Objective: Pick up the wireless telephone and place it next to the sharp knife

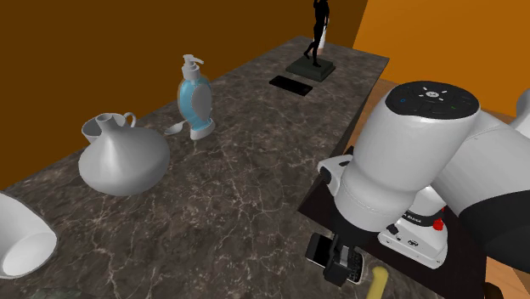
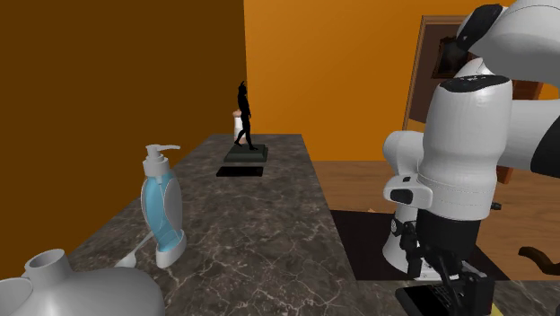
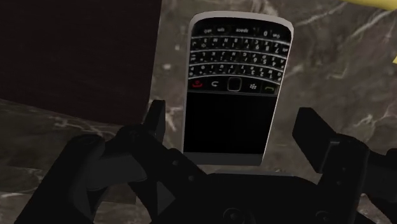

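Phone [image 3: 232, 95] lies flat on the marble counter [image 1: 246, 178], keys and screen up, close to the arm's base [image 1: 416, 239]. Jaws hang just over it, spread wide, with one black finger [image 3: 156, 121] on each side of the phone's screen end, neither touching it. A yellow thing [image 1: 376, 282] lies just beside the phone. Farther along the counter stand a grey jug [image 1: 123, 157], a blue soap bottle [image 1: 194, 98] and a dark figurine [image 1: 316, 38], all well apart from the phone.
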{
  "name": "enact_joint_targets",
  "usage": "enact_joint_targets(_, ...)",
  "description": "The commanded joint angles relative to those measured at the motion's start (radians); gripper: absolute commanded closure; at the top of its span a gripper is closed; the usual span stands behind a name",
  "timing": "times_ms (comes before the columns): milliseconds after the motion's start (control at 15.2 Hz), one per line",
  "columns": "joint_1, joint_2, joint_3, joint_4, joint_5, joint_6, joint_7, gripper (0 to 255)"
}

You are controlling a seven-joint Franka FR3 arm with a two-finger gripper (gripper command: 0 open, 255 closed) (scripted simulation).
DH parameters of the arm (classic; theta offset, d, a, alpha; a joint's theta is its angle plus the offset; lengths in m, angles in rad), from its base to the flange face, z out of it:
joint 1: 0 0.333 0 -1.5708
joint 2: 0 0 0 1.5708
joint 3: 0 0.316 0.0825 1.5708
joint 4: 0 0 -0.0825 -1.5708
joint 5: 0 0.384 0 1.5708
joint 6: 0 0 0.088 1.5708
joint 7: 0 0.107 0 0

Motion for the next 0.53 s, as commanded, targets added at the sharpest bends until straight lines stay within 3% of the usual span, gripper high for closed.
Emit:
enact_joint_targets(0,0.000,0.000,0.000,0.000,0.000,0.000,0.000,0)
enact_joint_targets(132,0.000,0.000,0.000,0.000,0.000,0.000,0.000,0)
enact_joint_targets(330,-0.007,-0.082,-0.054,0.056,-0.046,-0.137,0.008,0)
enact_joint_targets(462,-0.009,-0.098,-0.067,0.073,-0.059,-0.171,0.010,0)
